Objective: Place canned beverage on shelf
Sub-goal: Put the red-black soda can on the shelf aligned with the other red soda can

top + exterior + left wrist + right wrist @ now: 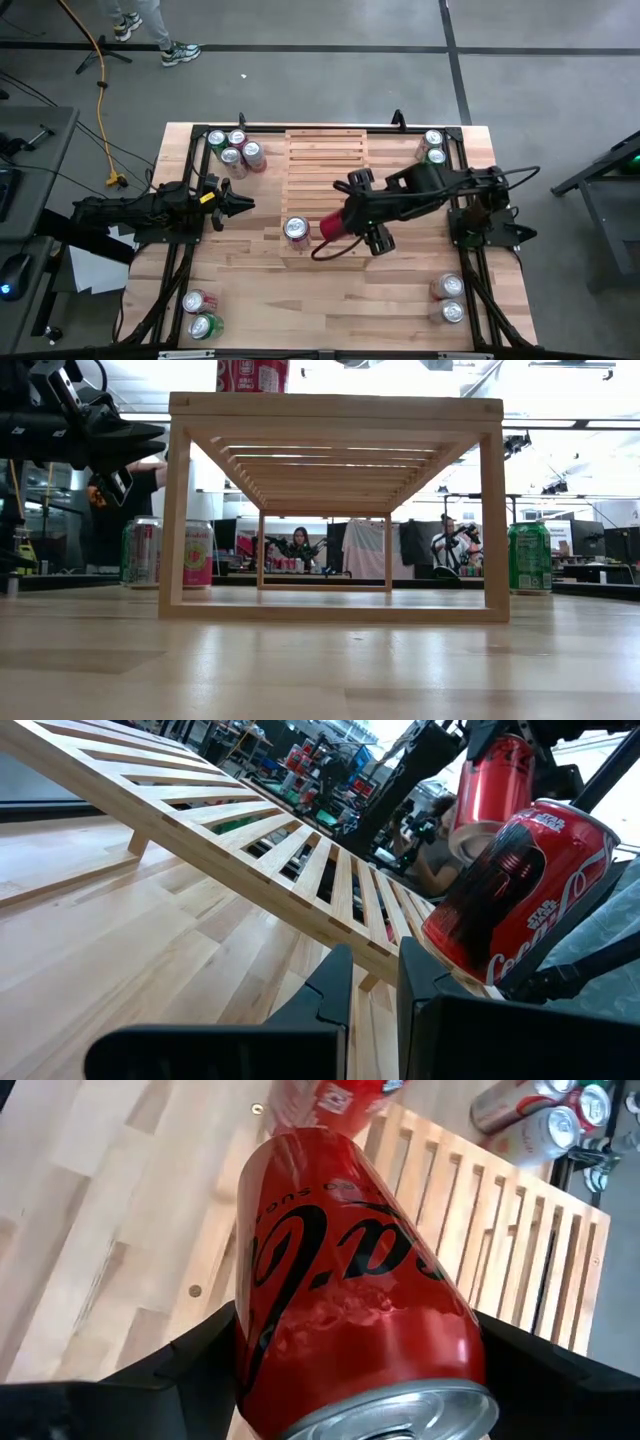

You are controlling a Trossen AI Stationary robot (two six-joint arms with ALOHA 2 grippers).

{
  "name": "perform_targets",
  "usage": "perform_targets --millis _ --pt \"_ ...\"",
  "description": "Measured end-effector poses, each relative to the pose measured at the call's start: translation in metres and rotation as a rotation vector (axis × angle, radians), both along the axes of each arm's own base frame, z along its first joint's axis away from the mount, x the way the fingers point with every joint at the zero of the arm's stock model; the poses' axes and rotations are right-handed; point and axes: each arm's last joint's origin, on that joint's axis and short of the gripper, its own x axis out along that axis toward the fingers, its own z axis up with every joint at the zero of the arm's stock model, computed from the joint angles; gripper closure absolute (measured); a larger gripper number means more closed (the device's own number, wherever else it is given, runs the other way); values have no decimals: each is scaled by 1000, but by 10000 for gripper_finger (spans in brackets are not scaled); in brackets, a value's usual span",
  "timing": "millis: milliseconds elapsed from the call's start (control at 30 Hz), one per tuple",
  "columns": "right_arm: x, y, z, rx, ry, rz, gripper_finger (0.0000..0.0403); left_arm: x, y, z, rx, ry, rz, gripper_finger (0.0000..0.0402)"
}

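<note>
- Low view: bright ceiling lights (560,420) wash out the top of the frame; the tabletop (320,670) in front is blurred.
- High view: even light, soft shadows.
- Right wrist view: glare on the red can (350,1310).

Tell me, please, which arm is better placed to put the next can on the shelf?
The right. Its claw already holds a red can over the shelf, beside a standing can. The left claw is shut and empty.
</note>
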Motion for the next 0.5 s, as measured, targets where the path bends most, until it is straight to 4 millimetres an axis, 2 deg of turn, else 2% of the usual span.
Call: perform_targets --millis 333,500 --pt "-2 1 1 35 2 8 104 0 0 0 0 0 0 401" --pt "-4 1 3 76 -12 -55 104 0 0 0 4 0 7 401"
